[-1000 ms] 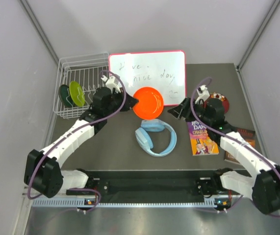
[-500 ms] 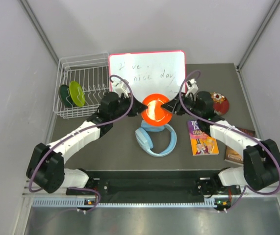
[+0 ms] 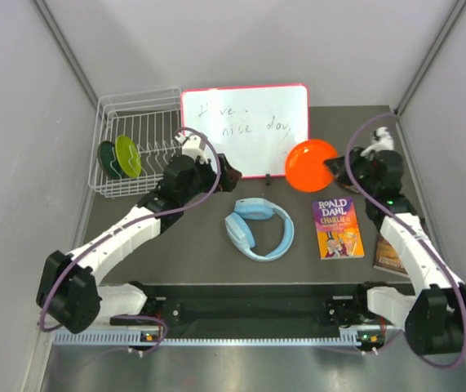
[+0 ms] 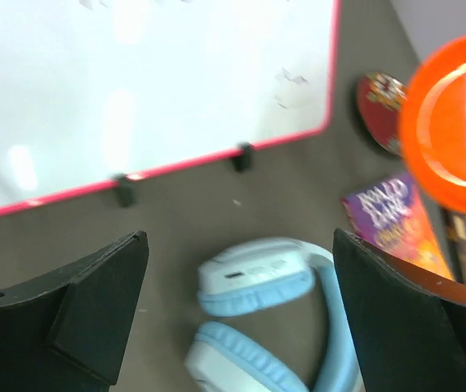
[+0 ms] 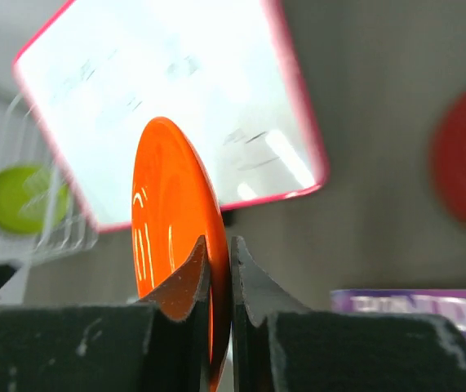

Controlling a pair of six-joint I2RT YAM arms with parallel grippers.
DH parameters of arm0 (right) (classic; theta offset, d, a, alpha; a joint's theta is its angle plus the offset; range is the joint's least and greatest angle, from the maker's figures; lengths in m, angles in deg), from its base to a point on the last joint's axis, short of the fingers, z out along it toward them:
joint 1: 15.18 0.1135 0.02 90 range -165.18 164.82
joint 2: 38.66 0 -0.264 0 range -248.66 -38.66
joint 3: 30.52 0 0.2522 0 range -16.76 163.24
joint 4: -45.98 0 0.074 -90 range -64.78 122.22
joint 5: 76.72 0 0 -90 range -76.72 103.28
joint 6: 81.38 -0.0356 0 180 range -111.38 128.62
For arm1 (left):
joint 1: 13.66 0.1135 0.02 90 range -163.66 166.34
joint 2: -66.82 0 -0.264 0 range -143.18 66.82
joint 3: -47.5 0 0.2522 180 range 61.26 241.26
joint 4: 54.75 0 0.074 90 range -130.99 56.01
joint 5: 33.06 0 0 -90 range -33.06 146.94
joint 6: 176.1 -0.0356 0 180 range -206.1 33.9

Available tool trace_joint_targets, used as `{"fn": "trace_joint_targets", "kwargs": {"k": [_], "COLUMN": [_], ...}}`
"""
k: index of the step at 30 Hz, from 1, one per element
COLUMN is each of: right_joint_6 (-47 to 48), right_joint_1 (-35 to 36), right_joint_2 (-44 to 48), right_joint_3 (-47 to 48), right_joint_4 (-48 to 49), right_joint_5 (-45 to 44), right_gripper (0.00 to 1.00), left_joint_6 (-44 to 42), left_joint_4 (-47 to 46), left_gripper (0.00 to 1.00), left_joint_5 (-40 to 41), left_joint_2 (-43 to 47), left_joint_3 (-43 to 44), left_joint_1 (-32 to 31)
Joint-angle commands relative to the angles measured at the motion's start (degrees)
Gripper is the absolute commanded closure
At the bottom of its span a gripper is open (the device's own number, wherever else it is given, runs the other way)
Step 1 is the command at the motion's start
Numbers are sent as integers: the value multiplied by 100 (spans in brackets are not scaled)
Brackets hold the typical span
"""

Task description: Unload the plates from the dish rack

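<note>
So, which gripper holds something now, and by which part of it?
The right gripper pinches the orange plate by its rim; the left gripper is open, holding nothing.

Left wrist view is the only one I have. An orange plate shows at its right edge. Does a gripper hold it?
Observer: Yes. The right gripper is shut on the rim of the orange plate; the right wrist view shows both fingers pinching it.
Operator: Are there plates in the dish rack?
Observer: Two. A dark green plate and a light green plate stand side by side at the left side of the dish rack.
</note>
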Motion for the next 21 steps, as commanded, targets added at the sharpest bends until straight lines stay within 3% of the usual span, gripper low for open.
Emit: {"fn": "trace_joint_targets", "kwargs": {"k": [1, 4, 7, 11, 21], "right_joint_6": [564, 670, 854, 864, 706], "right_joint_1": [-1329, -1989, -2472, -2904, -3001], "right_joint_2": [313, -73, -740, -2074, -3791], "right_joint_3": [515, 682, 955, 1403, 2176], "right_joint_4": [-986, -1058, -1023, -795, -188], "right_joint_5": [-640, -597, -483, 142, 458], "right_gripper": [100, 100, 100, 100, 100], "left_joint_6": [-1132, -1555, -1837, -1759, -1276], "left_joint_4": [398, 451, 390, 381, 39], "left_gripper": [1, 1, 1, 1, 1], "left_joint_5": [1980, 3149, 3690, 3050, 2663], "left_joint_2": [650, 808, 800, 660, 220], "left_joint_3": [359, 333, 315, 315, 333], "left_joint_1": [24, 33, 181, 919, 2554]}}
